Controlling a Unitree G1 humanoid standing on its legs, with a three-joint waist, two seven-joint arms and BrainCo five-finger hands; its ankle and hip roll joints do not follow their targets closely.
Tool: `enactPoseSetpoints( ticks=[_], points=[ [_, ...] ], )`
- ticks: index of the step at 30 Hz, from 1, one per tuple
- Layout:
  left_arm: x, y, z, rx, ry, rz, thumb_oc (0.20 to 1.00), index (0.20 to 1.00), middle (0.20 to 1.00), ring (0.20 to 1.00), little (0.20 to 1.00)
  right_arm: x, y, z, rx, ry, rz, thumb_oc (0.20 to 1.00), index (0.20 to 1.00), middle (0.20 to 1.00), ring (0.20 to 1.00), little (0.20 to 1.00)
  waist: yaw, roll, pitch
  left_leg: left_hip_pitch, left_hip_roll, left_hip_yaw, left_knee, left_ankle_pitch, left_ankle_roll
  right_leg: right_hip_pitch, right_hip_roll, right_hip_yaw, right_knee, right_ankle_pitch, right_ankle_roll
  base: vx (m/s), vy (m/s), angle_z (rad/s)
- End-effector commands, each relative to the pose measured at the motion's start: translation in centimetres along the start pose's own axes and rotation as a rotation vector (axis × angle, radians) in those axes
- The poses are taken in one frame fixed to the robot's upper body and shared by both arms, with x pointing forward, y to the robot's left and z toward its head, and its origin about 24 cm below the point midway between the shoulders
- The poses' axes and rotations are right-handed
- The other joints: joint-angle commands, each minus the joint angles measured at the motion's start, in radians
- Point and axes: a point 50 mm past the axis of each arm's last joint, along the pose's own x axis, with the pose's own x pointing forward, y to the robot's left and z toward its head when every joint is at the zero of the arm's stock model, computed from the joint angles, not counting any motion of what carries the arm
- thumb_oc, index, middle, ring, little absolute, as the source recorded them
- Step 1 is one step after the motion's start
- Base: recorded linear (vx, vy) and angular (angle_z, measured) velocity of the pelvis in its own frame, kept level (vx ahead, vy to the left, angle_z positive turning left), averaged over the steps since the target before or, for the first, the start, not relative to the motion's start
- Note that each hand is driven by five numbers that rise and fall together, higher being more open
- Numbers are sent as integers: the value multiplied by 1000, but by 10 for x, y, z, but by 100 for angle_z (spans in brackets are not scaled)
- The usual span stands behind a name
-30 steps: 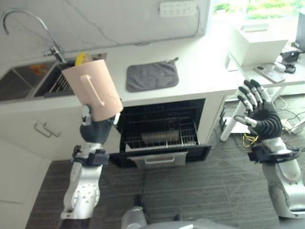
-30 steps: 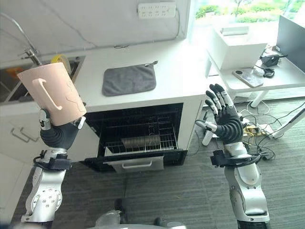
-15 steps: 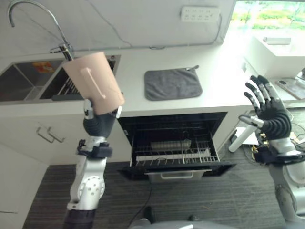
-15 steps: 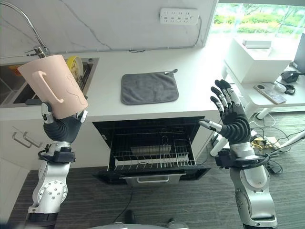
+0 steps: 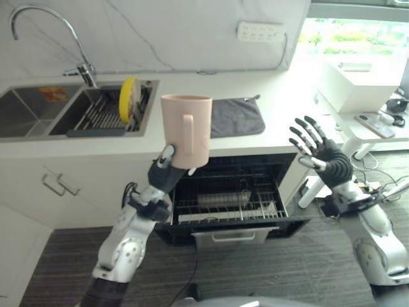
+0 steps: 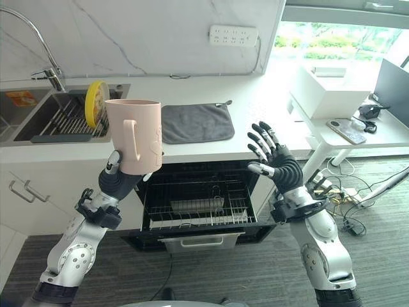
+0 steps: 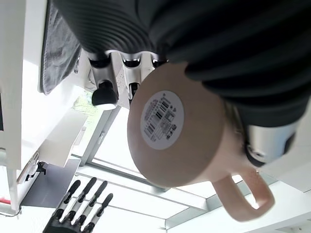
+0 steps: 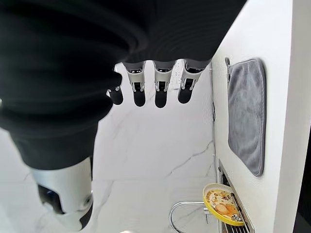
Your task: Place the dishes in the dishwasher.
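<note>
A pale pink mug (image 5: 186, 131) with its handle toward me is held upright in front of the counter edge, above the open dishwasher (image 5: 231, 203). My left hand (image 5: 163, 176) is shut on its lower part; in the left wrist view the mug's labelled base (image 7: 163, 121) sits between my fingers (image 7: 103, 95) and thumb. My right hand (image 6: 283, 171) is raised at the dishwasher's right side, open with its fingers spread and holding nothing. A yellow plate (image 5: 130, 100) stands on edge in the sink rack.
The dishwasher's wire rack (image 6: 195, 208) is pulled out over the lowered door. A grey cloth (image 5: 236, 117) lies on the white counter. The faucet (image 5: 78, 61) and sink (image 5: 29, 112) are at the left. A side table with a white box (image 5: 353, 86) stands at the right.
The camera has shifted. My left hand has brought the mug from a tilted pose by the sink rightward and turned it upright before the dishwasher. The right hand has come slightly inward, still open.
</note>
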Motion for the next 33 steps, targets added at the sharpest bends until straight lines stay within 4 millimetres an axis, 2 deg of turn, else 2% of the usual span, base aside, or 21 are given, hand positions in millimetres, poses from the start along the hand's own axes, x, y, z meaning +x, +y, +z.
enactPoseSetpoints(
  ticks=[1,3,5,6,8,10,11,12,16,19,23,26,33],
  points=[
    [23,-10,3,13,27,-211,200,200,200,200,200,9,7,19,24,-122,98,1000,1000,1000,1000,1000,-4,6,7,97,71,-25,8,-108,-48,-149,-55,55,75,85,66,11,-313,23],
    [23,-10,4,-17,37,-242,200,200,200,200,200,14,10,19,39,-122,144,1000,1000,1000,1000,1000,-6,8,20,108,95,-9,8,-109,-59,-145,-54,37,37,85,68,22,-354,37],
    [23,-13,2,-72,50,-265,200,200,200,200,200,19,7,20,51,-107,145,1000,1000,1000,1000,1000,-1,6,16,122,126,36,8,-100,-78,-116,-37,5,-10,79,46,40,-341,15],
    [23,-17,-2,-74,61,-283,200,200,200,200,200,23,3,19,53,-99,131,1000,1000,1000,1000,1000,9,7,14,132,139,69,13,-77,-95,-107,-22,-7,-10,68,31,23,-249,42],
    [22,-24,-9,-133,69,-327,200,200,200,200,200,25,0,22,37,-93,133,1000,1000,1000,1000,1000,19,6,26,78,156,89,126,-47,-116,-91,-20,-22,-10,62,19,-9,-151,44],
    [27,-30,-12,-185,83,-377,200,200,200,200,200,28,2,23,15,-106,137,1000,1000,1000,1000,1000,6,10,34,79,165,155,58,-36,-118,-89,-31,-49,-10,57,27,-38,48,37],
    [31,-32,-20,-221,116,-426,200,200,200,200,200,29,3,22,-9,-114,158,1000,1000,1000,1000,1000,-5,23,33,92,165,137,8,-25,-118,-81,-34,-64,-10,53,34,-14,123,44],
    [32,-36,-23,-246,149,-472,200,200,200,200,200,30,4,26,-16,-119,181,1000,1000,1000,1000,1000,-12,29,23,90,162,110,8,-45,-116,-81,-36,-59,-10,51,35,3,117,29],
    [31,-49,-37,-315,266,-619,200,200,200,200,200,35,4,26,-19,-114,214,1000,1000,1000,1000,1000,-26,37,-6,106,157,113,8,-64,-118,-74,-47,-76,-10,45,40,44,80,0],
    [29,-60,-51,-371,335,-716,200,200,200,200,200,41,8,19,5,-92,250,1000,1000,1000,1000,1000,-24,39,-21,121,139,119,8,-88,-104,-68,-62,-75,-10,45,44,43,86,4],
    [24,-69,-57,-383,394,-831,200,200,200,200,200,47,15,18,42,-88,300,1000,1000,1000,1000,1000,-22,39,-28,127,129,124,8,-102,-95,-66,-71,-68,-10,45,51,13,36,1],
    [23,-73,-61,-397,424,-871,200,200,200,200,200,51,21,14,94,-78,334,1000,1000,1000,1000,1000,-21,38,-33,132,124,125,8,-109,-89,-64,-73,-64,-10,44,52,0,0,0],
    [25,-73,-64,-434,398,-847,200,200,200,200,200,56,34,8,150,-55,425,1000,1000,1000,1000,1000,-12,35,-43,138,119,127,8,-117,-83,-56,-73,-59,-10,40,52,0,0,0]
  ],
)
